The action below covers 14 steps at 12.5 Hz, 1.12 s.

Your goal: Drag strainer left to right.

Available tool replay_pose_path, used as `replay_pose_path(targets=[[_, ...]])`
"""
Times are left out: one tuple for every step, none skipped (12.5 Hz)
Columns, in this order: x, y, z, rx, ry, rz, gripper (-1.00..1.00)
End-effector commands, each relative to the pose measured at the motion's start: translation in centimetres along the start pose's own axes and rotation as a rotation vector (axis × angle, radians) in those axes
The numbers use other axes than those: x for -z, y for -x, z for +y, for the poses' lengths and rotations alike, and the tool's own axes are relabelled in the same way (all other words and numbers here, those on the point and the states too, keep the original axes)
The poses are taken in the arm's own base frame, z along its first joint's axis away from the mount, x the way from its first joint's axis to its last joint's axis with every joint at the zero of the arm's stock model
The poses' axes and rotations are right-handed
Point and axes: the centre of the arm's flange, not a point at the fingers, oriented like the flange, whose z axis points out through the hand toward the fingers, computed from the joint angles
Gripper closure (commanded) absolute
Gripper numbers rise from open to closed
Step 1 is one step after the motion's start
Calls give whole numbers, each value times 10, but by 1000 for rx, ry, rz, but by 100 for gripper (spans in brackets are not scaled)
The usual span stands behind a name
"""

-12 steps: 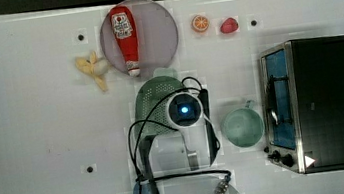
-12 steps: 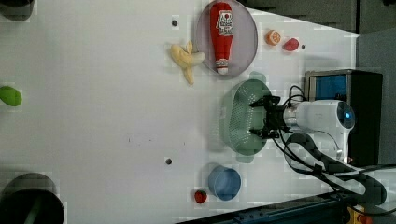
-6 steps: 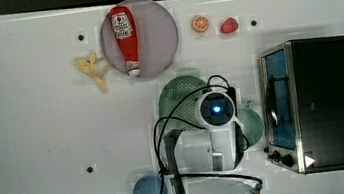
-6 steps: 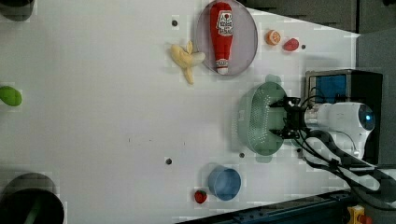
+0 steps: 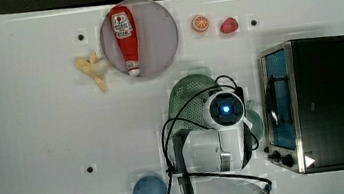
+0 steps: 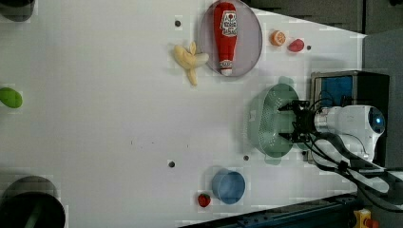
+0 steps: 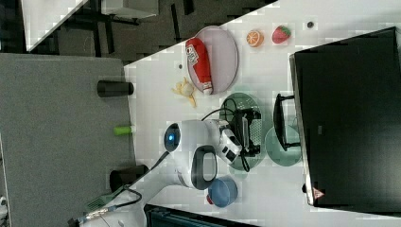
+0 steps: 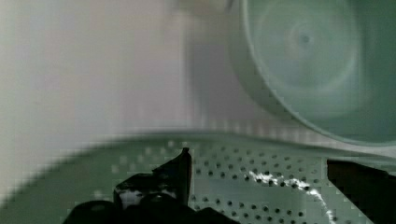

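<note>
Tight on one side, open on the other.
I see the strainer (image 5: 185, 100) hemmed in toward the top view's right: the cup (image 5: 255, 122) sits just beside it, and the oven (image 5: 322, 102) stands behind the cup. Toward the top view's left, bare table (image 5: 39, 134) leaves me wide passage.

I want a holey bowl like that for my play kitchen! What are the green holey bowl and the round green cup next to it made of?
The strainer looks like pale green plastic: one even matte colour, with neat rows of tiny punched holes. The cup beside it also looks like plastic, smooth and slightly glossy with soft rounded edges, though glazed ceramic can't be ruled out.
</note>
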Motion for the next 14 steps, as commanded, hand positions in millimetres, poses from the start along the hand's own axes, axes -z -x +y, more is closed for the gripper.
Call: replay_pose_path(targets=[[55, 35, -23, 238, -68, 5, -100], [77, 42, -25, 276, -58, 10, -100], [101, 48, -27, 302, -37, 16, -100], [128, 54, -28, 325, -4, 22, -100], [157, 58, -29, 344, 18, 30, -100], [189, 61, -29, 367, 32, 38, -100], [221, 61, -26, 400, 39, 39, -100], [253, 61, -21, 443, 36, 26, -100], [284, 60, -14, 485, 19, 1, -100], [314, 57, -6, 516, -1, -30, -100], [340, 55, 4, 542, -20, -66, -100], [363, 53, 14, 566, -33, -89, -100], [382, 50, 24, 600, -38, -86, -100], [398, 49, 34, 633, -35, -83, -100]])
